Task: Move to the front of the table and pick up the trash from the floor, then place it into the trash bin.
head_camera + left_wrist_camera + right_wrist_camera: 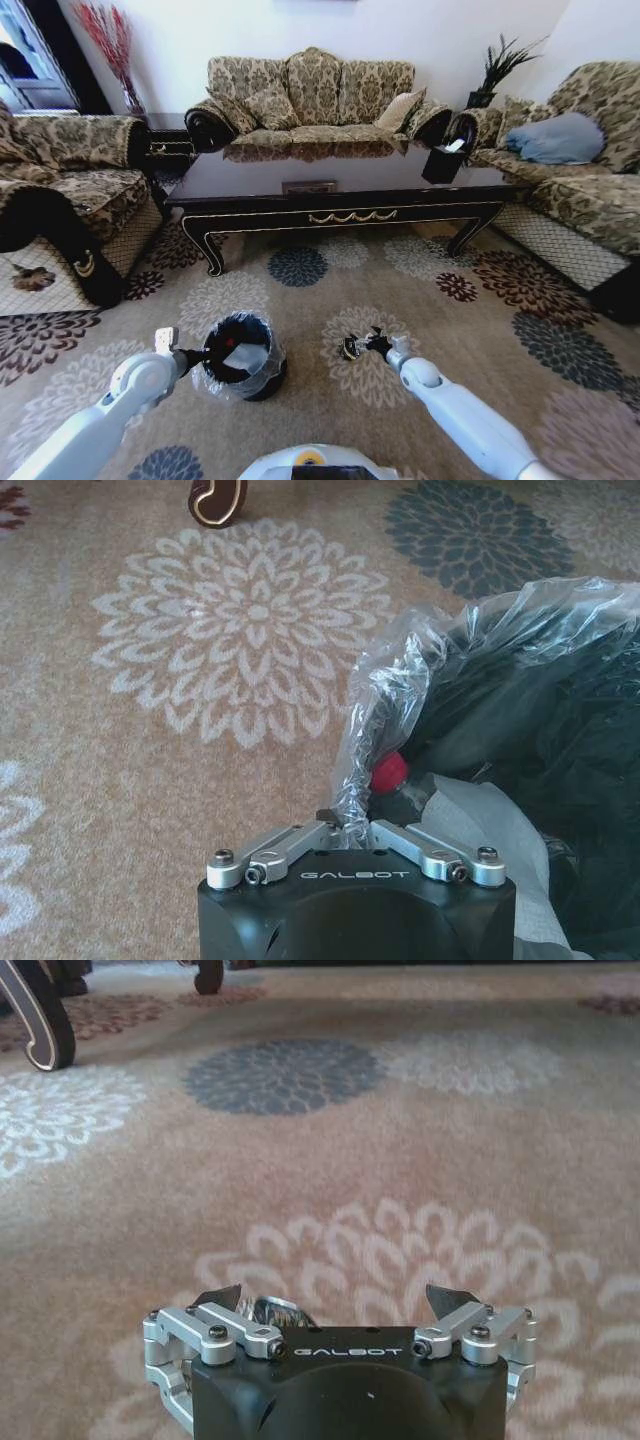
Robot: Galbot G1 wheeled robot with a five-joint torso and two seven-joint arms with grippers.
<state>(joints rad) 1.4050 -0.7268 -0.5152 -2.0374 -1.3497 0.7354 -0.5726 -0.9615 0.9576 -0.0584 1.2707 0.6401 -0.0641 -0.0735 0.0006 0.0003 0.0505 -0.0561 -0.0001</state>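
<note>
Low in the head view, at lower left of the frame, the left tool (192,355) reaches to the rim of the trash bin (268,377), a small round black bin lined with crinkled clear plastic, standing on the patterned carpet (480,330). From the left wrist view, that left tool (348,825) has its fingers drawn together, pinching a fold of the plastic liner (400,680) at the bin's edge; a small red scrap (389,772) and a pale sheet sit just inside the bin.

Right of the bin, near the lower middle of the frame, the right tool (361,345) hangs low over a white flower in the carpet, with its fingers spread apart. A small dark-and-yellow piece of trash (349,349) lies at its tip. From the right wrist view, the right tool (340,1300) shows both fingers wide apart, and the crumpled shiny wrapper (272,1309) sits just beside one finger.

Across the upper middle of the head view stands the long, glossy dark surface (340,175), with gold scrollwork on its apron, well apart from both tools. Patterned sofas surround it.
</note>
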